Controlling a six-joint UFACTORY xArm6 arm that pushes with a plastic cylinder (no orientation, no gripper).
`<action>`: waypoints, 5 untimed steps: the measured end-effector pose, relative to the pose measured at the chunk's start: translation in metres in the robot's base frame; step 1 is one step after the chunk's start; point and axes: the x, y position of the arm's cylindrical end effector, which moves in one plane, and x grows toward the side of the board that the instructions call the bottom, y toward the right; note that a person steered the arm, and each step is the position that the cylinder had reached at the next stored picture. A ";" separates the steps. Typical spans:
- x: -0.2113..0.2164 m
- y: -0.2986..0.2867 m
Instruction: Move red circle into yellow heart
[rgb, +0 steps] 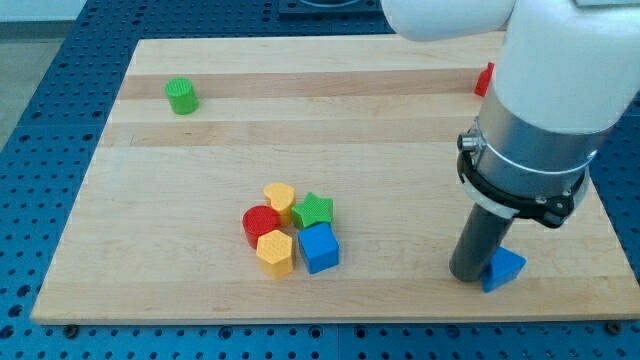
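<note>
Camera view shows the red circle (260, 223), a short ribbed cylinder with a flat top, sitting low on the wooden board (300, 110), a little to the view's left of centre. It touches the yellow heart (280, 200), which sits just above and to its right, so the two are pressed together at one edge. A yellow hexagon (275, 252) touches the circle from below, and a green star (313, 210) and a blue cube (319, 248) close the cluster on the view's right. A green cylinder (182, 96) stands alone near the board's top left, well apart from the cluster. A red block (485, 80), shape unclear, peeks out at the top right behind the arm. Toward the bottom right, the dark rod comes down to the board, and my tip (470, 277) rests just beside a blue triangle (503, 269), touching or nearly touching its left side, far from the circle. The rod is bare, with nothing clamped on it.
</note>
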 end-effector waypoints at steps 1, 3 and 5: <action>-0.001 0.030; -0.002 0.034; 0.014 -0.041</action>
